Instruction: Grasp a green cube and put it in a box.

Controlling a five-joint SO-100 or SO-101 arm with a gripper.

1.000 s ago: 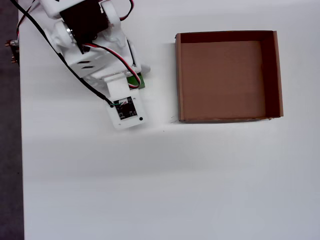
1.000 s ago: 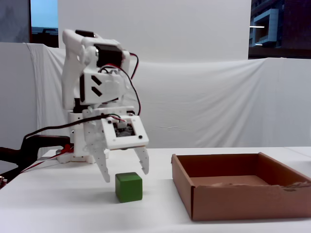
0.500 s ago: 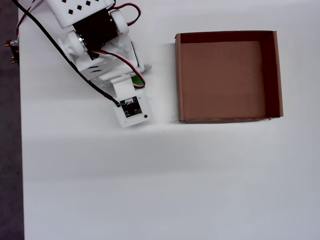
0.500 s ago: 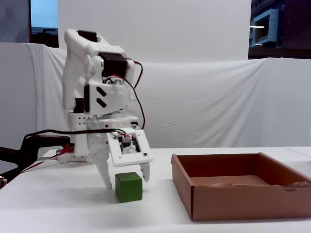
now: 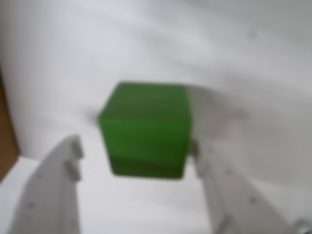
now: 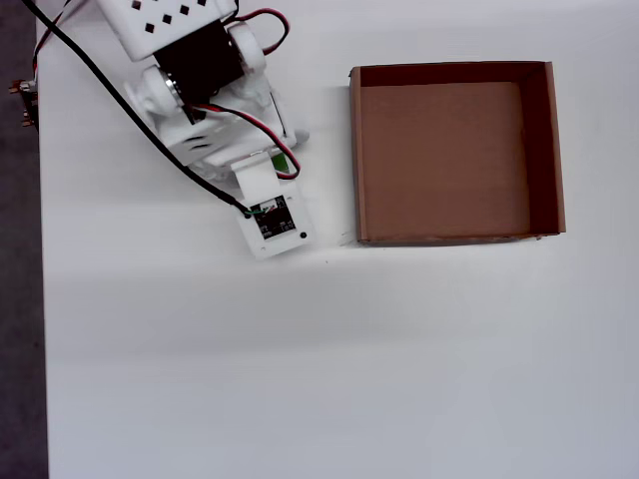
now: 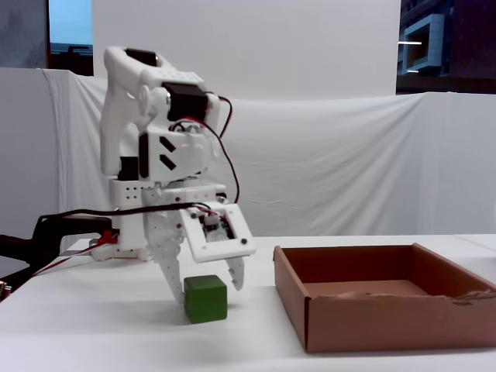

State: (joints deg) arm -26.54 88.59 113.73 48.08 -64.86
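my jaws (image 5: 134,156) are spread wide, wider than the green cube (image 5: 145,129), and they grip nothing. in the wrist view the cube sits between the two white fingers (image 5: 58,190), with the right finger just beside or touching the cube's lower right edge and the left finger apart from it with bench showing in the gap. the picture is blurred, so i cannot tell whether that right finger truly touches.

in the fixed view the jaws (image 7: 208,288) hang down around the green cube (image 7: 205,298), one fingertip low at its left side and the other behind its upper right corner. the cube rests flat on the white bench (image 7: 116,333), upright.

from overhead i see only a sliver of the green cube (image 6: 283,163) beside the wrist housing; the arm (image 6: 205,95) covers the rest.

the box (image 7: 387,306) stands on the bench to the right of the cube, near but apart from it. overhead, the box (image 6: 356,160) lies to the right of the arm with its brown floor bare. a white cloth backdrop (image 7: 349,163) hangs at the far side.
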